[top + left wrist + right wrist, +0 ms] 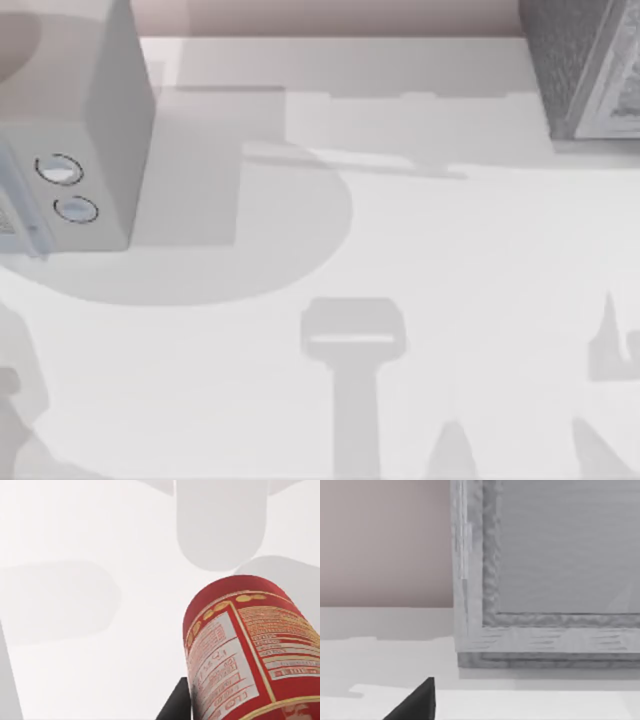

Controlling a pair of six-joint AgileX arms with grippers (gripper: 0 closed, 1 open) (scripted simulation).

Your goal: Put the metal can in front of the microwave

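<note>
One metal can [250, 650], one microwave [70, 130], possibly gripped

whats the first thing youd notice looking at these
The red metal can looms close in the left wrist view, label facing the camera, above the white table. From above, the pale grey microwave with two round dials sits at the table's far left, and a darker speckled grey box stands at the far right.

Smooth matt white counter [450, 250], pale grey microwave [110, 120] with matt plastic-looking casing and glossy ringed dials [58, 170], metal can [250, 650] with glossy red printed label, speckled rough-looking grey box [545, 580]
</note>
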